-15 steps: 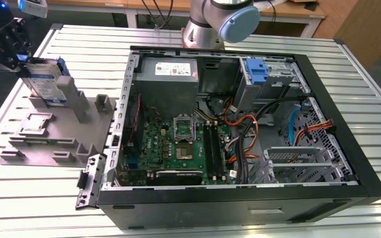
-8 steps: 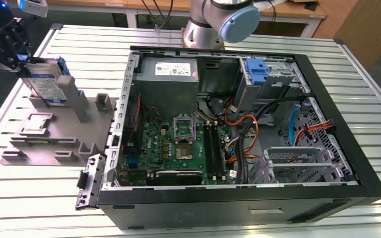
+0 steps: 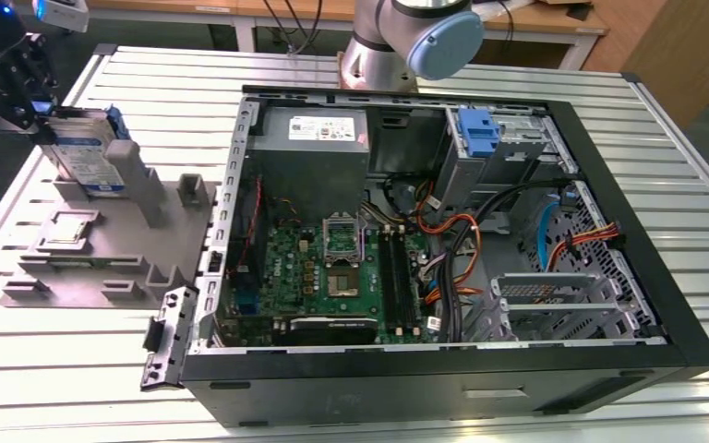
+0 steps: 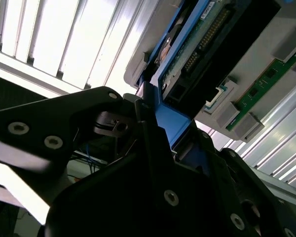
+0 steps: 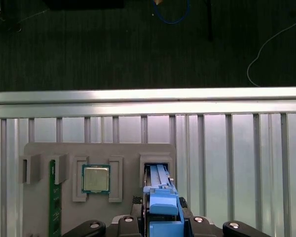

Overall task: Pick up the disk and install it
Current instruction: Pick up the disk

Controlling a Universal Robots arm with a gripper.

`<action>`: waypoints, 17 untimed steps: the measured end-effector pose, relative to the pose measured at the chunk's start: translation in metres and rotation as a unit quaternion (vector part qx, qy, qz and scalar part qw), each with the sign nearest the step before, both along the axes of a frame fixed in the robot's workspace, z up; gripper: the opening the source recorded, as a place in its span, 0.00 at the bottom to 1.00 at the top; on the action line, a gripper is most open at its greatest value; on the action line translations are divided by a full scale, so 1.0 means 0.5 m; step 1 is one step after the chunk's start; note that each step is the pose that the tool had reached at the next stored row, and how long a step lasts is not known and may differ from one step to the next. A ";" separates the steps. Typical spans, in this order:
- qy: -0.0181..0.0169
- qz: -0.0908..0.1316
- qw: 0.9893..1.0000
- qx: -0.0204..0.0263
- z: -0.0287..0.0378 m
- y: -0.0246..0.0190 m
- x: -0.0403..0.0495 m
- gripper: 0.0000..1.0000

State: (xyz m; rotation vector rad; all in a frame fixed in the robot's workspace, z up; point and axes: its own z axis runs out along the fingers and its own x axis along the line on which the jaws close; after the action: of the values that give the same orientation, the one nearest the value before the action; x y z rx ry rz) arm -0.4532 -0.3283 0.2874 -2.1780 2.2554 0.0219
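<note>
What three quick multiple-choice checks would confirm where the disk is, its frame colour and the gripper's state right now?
1. The disk sits:
A) in the case's bay
B) flat on the table
C) on edge in the grey fixture

2. The disk's frame is:
A) blue
B) red
C) yellow

3. The gripper is:
A) inside the case
B) shut on the disk
C) holding the CPU

Answers:
1 C: in the exterior view the disk stands upright in a slot of the fixture, outside the case.
2 A: the frame shows blue in both wrist views.
3 B: in the second wrist view the black fingers press the blue frame from both sides.
</note>
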 end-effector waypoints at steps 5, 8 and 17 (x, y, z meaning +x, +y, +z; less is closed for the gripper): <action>0.000 -0.005 1.000 0.000 0.000 0.0000 0.000 0.37; 0.000 -0.006 1.000 0.000 0.000 0.0000 0.000 0.37; 0.000 -0.008 1.000 0.000 0.000 0.0000 0.000 0.37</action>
State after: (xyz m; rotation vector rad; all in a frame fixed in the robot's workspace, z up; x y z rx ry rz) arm -0.4532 -0.3283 0.2873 -2.1592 2.2732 0.0218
